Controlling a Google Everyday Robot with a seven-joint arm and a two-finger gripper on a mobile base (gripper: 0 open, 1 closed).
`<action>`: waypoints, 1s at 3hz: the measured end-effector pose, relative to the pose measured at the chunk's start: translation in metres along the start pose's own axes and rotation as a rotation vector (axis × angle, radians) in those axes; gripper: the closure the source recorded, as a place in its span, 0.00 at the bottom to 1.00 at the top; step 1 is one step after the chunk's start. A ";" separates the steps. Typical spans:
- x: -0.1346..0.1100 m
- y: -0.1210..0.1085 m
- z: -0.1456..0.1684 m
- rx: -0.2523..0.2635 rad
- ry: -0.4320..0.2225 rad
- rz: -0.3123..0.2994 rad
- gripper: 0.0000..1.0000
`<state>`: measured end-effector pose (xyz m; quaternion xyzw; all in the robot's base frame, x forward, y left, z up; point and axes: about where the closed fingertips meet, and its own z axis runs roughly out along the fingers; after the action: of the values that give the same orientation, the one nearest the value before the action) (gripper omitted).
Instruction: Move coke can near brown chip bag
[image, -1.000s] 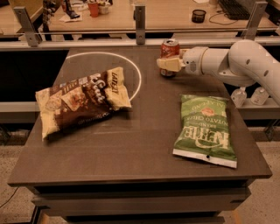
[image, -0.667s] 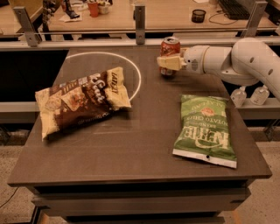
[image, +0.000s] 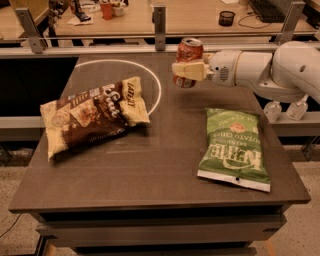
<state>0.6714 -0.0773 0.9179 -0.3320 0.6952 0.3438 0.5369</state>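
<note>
The coke can (image: 191, 50), red with a silver top, is at the far middle of the table, slightly tilted. My gripper (image: 186, 71) reaches in from the right and is shut on the coke can, its cream fingers (image: 192, 71) across the can's middle. The brown chip bag (image: 92, 117), dark brown and cream-yellow, lies flat on the left of the table, well to the left of and nearer than the can. I cannot tell whether the can's base touches the table.
A green chip bag (image: 232, 147) lies on the right of the dark table (image: 150, 185), nearer than my white arm (image: 280, 70). A white circle (image: 158, 87) is drawn on the far tabletop. A metal rail with posts (image: 160, 22) runs behind the table.
My gripper has moved a little to the left with the coke can in it. Both bags lie where they were.
</note>
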 end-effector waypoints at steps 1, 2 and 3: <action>0.005 0.037 0.007 -0.069 0.012 0.000 1.00; 0.020 0.063 0.020 -0.140 0.043 -0.026 1.00; 0.039 0.079 0.035 -0.178 0.074 -0.043 1.00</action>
<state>0.6158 -0.0088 0.8830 -0.4058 0.6739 0.3800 0.4866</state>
